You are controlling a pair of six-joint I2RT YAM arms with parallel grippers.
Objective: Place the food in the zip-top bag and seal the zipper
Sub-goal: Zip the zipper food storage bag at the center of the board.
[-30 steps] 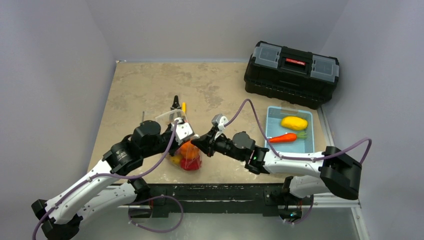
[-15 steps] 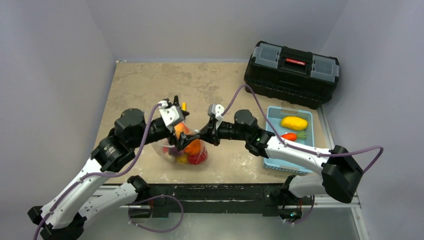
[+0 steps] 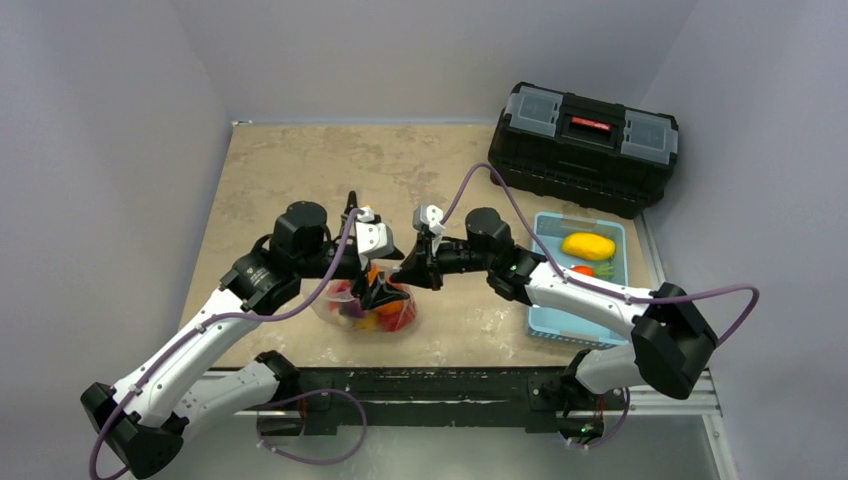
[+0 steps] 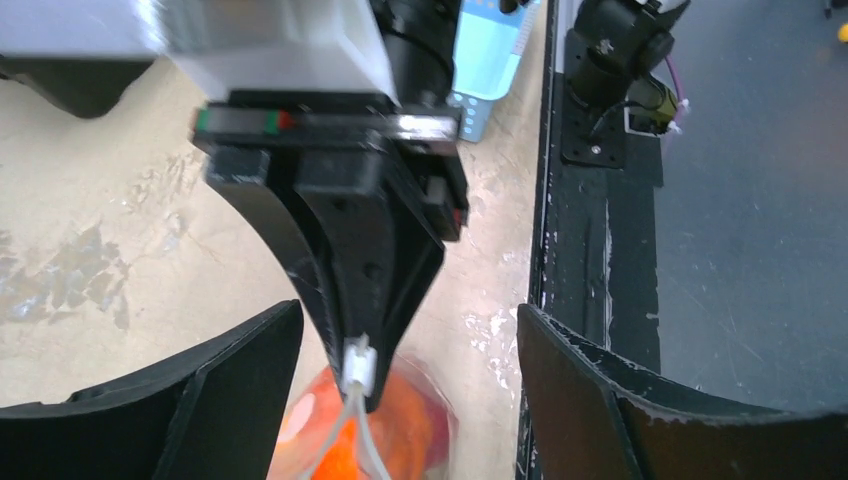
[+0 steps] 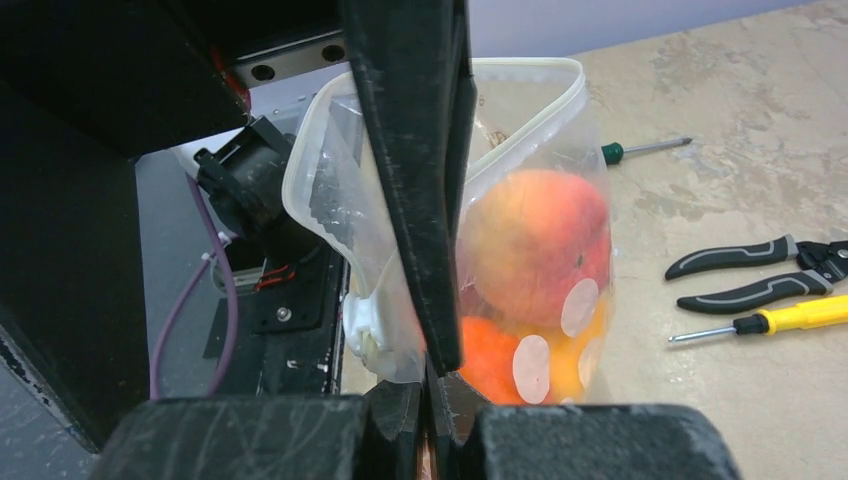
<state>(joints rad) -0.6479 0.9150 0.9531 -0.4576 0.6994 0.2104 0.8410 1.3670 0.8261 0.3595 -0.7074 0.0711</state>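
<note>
The zip-top bag (image 3: 330, 300) sits at the table's near middle with red, orange and yellow food (image 3: 398, 315) inside. In the right wrist view a peach fruit (image 5: 535, 245) and an orange piece (image 5: 490, 360) show through the plastic. My right gripper (image 3: 402, 272) is shut on the bag's mouth edge, at the end of the white zipper (image 4: 358, 365). My left gripper (image 4: 410, 400) is open, with its fingers (image 4: 220, 400) on either side of the right gripper's tips above the bag. More food lies in the blue tray (image 3: 605, 228): a yellow piece (image 3: 588, 245) and a carrot (image 3: 580, 270).
A black toolbox (image 3: 583, 130) stands at the back right. Black pliers (image 5: 750, 270), a yellow-handled screwdriver (image 5: 790, 315) and a green-handled screwdriver (image 5: 645, 148) lie on the table beyond the bag. Grey walls close in on three sides.
My left gripper let go of the bag's top, opened, and moved over beside the right gripper's tips. The right gripper stayed shut on the bag and shifted slightly away from the near edge.
</note>
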